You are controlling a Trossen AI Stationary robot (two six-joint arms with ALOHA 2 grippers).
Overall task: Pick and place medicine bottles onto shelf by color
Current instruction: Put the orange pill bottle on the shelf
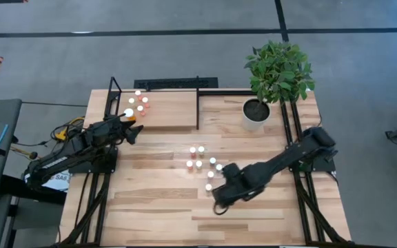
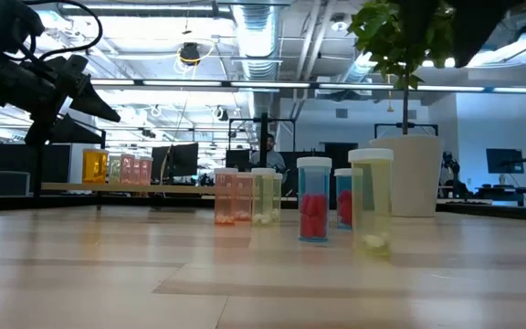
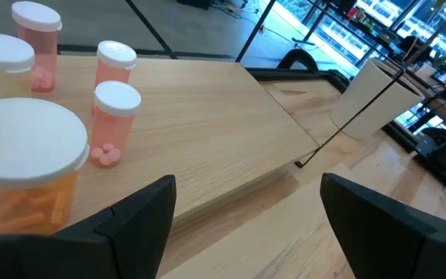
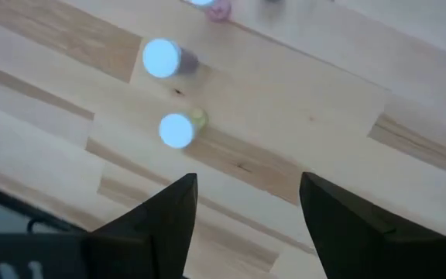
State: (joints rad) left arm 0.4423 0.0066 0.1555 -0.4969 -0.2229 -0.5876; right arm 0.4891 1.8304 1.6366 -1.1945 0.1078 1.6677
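Two grippers, both with jaws apart and empty. My left gripper (image 1: 134,133) hovers left of centre beside the shelf (image 1: 171,110), just by the white-capped bottles (image 1: 138,103) on its left end. My right gripper (image 1: 217,200) hangs lower centre, above the loose medicine bottles (image 1: 202,164) mid-table.

Open-plan lab or tech workshop. Exposed ducts (image 2: 254,37) and strip lights (image 2: 272,85) overhead, bare grey concrete floor (image 1: 185,55). Rows of monitors (image 2: 179,160) on desks behind; a person (image 2: 268,146) seated there. Two robot arms at a plank table (image 1: 164,207).
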